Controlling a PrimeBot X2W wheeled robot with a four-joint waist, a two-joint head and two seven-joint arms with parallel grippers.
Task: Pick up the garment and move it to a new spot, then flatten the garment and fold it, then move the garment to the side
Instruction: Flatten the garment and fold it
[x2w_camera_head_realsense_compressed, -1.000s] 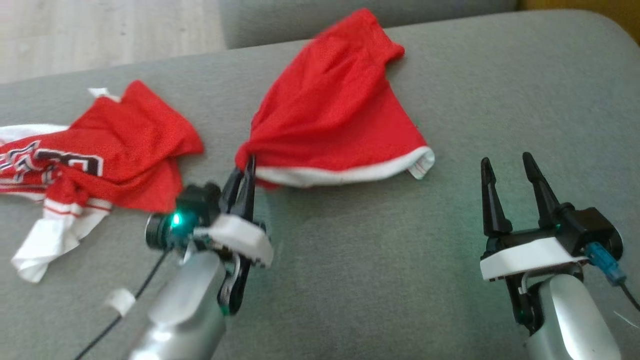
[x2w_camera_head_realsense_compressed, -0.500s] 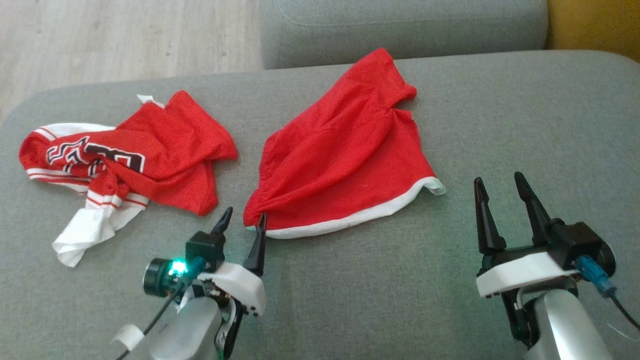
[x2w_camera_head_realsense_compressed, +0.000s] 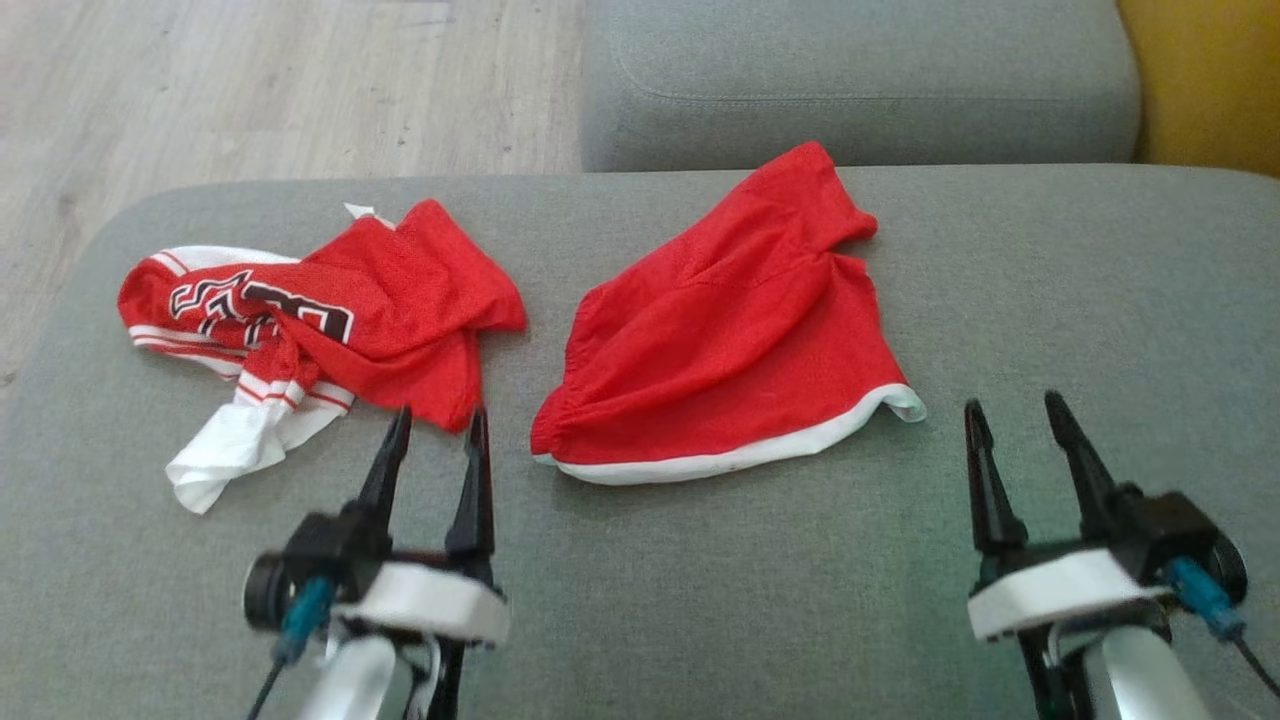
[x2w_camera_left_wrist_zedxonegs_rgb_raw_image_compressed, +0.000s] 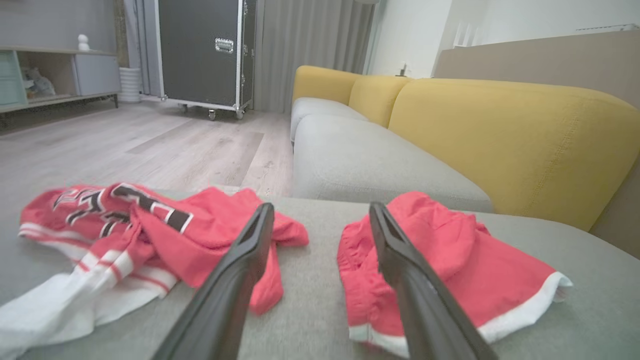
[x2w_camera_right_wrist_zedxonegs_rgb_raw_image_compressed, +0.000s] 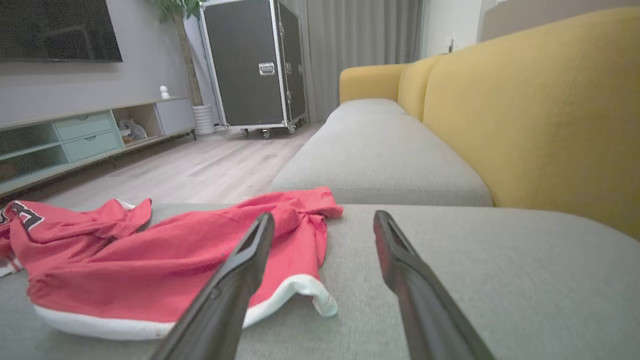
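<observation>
The left claw (x2w_camera_head_realsense_compressed: 439, 412) and right claw (x2w_camera_head_realsense_compressed: 1012, 402) stand spread and empty above the grey fabric sofa cushion (x2w_camera_head_realsense_compressed: 760, 590); red white-hemmed mesh shorts (x2w_camera_head_realsense_compressed: 730, 350) lie between.

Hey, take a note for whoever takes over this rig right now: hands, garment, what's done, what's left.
Left hand: open, empty; it has just let go of the red shorts.
Right hand: open, empty.
Shorts lie rumpled on the grey sofa cushion, beside a crumpled red jersey on their left.
Done: pick-up and move.
Left: flatten, fold, move aside.
</observation>
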